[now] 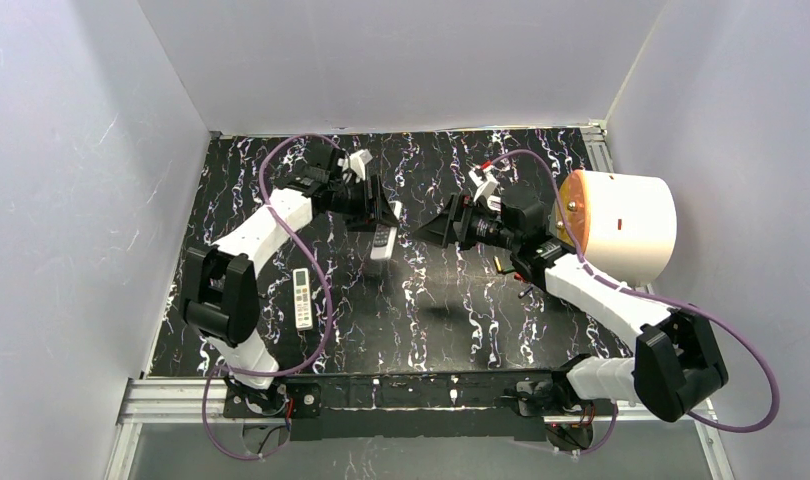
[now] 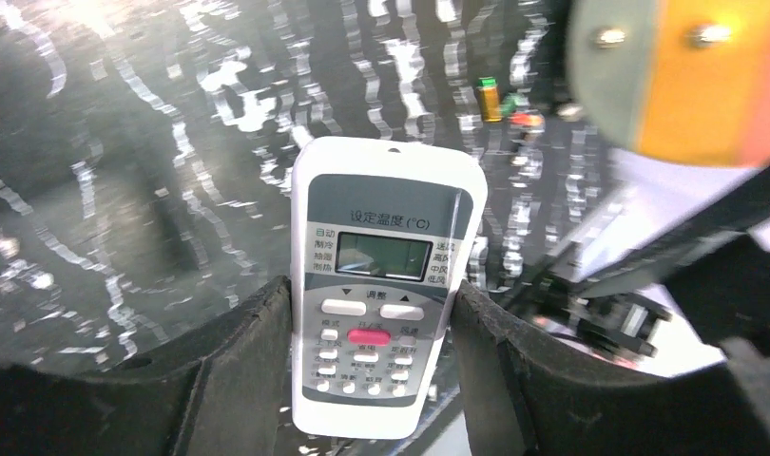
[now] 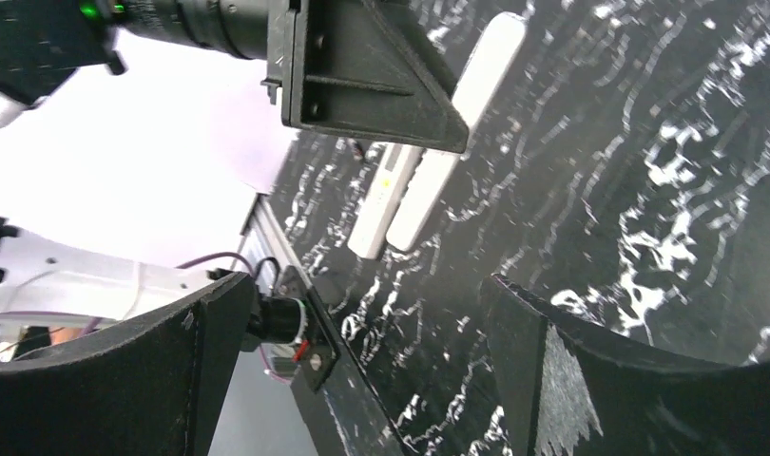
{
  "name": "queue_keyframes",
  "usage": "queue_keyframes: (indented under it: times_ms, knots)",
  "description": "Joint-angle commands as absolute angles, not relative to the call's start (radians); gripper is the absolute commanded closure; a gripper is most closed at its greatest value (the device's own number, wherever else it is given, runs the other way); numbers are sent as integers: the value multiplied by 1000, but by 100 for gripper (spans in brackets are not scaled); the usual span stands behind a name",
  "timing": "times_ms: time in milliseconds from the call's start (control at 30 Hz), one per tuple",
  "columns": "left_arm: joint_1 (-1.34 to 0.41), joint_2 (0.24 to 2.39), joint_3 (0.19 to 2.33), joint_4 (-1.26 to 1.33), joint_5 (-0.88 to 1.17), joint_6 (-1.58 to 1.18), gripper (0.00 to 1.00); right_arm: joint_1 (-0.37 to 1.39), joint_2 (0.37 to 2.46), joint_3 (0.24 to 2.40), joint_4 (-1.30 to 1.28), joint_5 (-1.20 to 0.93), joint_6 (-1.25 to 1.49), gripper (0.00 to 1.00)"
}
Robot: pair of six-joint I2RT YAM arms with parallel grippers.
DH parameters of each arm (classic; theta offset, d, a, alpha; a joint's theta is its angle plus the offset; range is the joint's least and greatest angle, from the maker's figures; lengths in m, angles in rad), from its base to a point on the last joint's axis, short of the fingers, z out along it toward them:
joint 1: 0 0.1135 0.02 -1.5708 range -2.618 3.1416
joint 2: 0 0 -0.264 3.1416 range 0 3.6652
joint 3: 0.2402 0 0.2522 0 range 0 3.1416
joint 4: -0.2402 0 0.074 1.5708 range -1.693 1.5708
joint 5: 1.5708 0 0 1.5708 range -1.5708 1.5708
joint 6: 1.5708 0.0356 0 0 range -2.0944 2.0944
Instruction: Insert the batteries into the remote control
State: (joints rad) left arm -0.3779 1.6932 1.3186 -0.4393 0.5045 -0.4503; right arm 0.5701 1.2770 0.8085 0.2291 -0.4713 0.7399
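My left gripper [image 1: 379, 212] is shut on a white remote control [image 1: 384, 241] and holds it above the black marbled table. In the left wrist view the fingers [image 2: 239, 361] clamp its lower sides, and its button face and display [image 2: 381, 285] point at the camera. My right gripper [image 1: 428, 230] faces it from the right, open and empty, a little apart. In the right wrist view the jaws stand wide around bare table [image 3: 367, 285]. A few small batteries [image 1: 500, 266] lie on the table under the right arm. They also show far off in the left wrist view [image 2: 489, 98].
A second white remote [image 1: 302, 297] lies flat on the table's left side, also seen in the right wrist view [image 3: 379, 204]. A large white cylinder with an orange end [image 1: 626, 225] lies at the right edge. White walls enclose the table [image 1: 431, 320].
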Motion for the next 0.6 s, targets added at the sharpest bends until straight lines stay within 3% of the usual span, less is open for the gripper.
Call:
queue_keyframes:
  times_ms: [0, 300, 567]
  knots:
    - [-353, 1594, 1364, -315, 816, -570, 75, 578, 1230, 773, 492, -511, 876, 1]
    - [-341, 1502, 1289, 72, 982, -932, 73, 592, 1273, 784, 593, -521, 1021, 1]
    - [-342, 1454, 1300, 80, 986, -966, 73, 610, 1316, 838, 625, -558, 1112, 2]
